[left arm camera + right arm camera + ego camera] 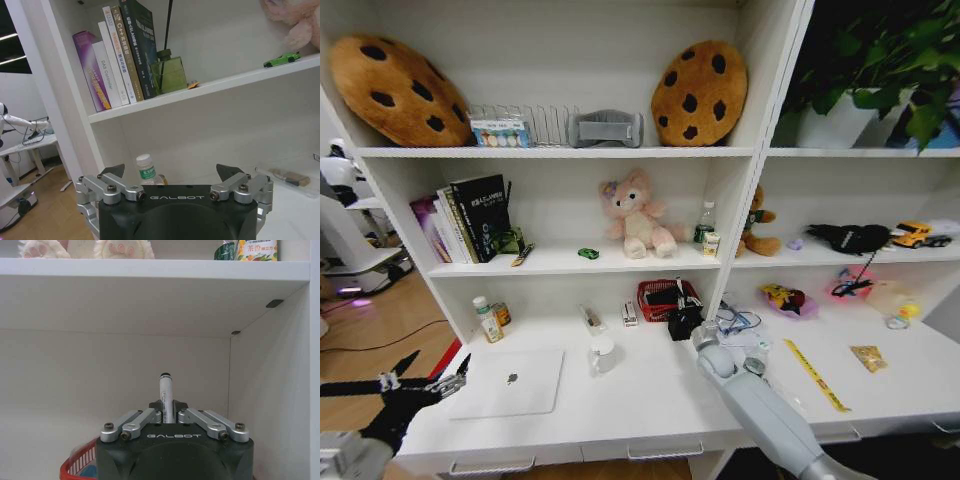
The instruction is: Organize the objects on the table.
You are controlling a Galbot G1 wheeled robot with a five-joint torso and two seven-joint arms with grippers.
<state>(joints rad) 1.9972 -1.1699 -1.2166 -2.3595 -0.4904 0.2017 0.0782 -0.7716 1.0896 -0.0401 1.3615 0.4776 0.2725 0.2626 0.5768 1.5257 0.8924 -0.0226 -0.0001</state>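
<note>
fingers [183, 415] of the right gripper [169, 416] pinch a white marker [165, 396] upright near the red basket [663, 297] above the tabletop [650, 400], where a weak pinch could drop it, while the left gripper [172, 176] idles open.

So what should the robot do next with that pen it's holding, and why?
Probably ease the right tool sideways over the red basket and lower the pen in. The tool is shut on the pen, held upright, and the basket sits just beside it. The left tool hangs open near the laptop.
</note>
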